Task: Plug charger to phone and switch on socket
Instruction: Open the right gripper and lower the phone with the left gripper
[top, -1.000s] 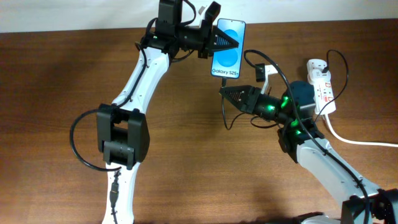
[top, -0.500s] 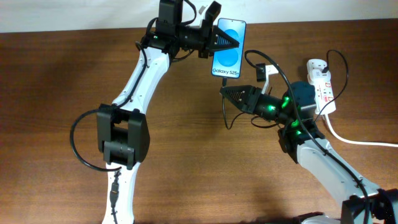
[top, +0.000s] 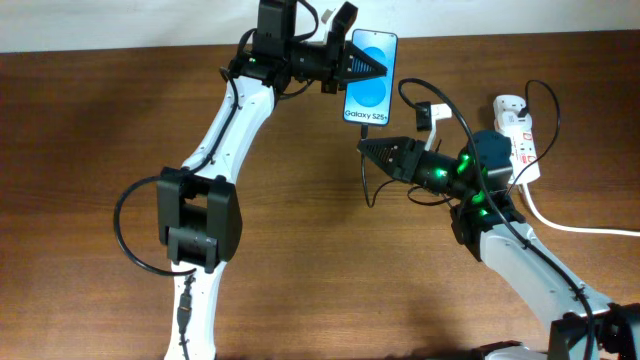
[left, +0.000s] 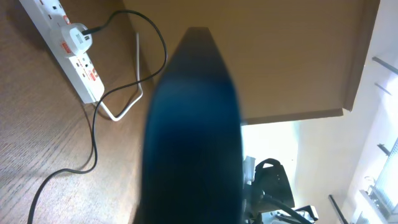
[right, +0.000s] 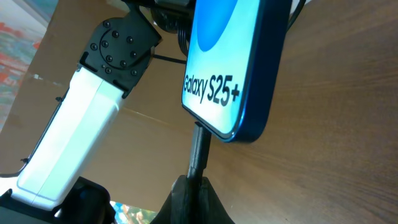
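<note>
Over the brown tabletop (top: 100, 110), jaws of the right gripper (right: 189, 186) pinch the charger (right: 199, 146) by its stiff plug, likely a surer hold than its limp cable, tip at the bottom edge of the slick phone (top: 372, 95) clamped edgewise by the left gripper (top: 378, 68).

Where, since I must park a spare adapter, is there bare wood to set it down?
Two patches: the bare table left of the left arm, and the stretch between it and the right arm, below the phone. Crowded: around the phone, the right pincer with the charger, and the power strip with its cords.
</note>
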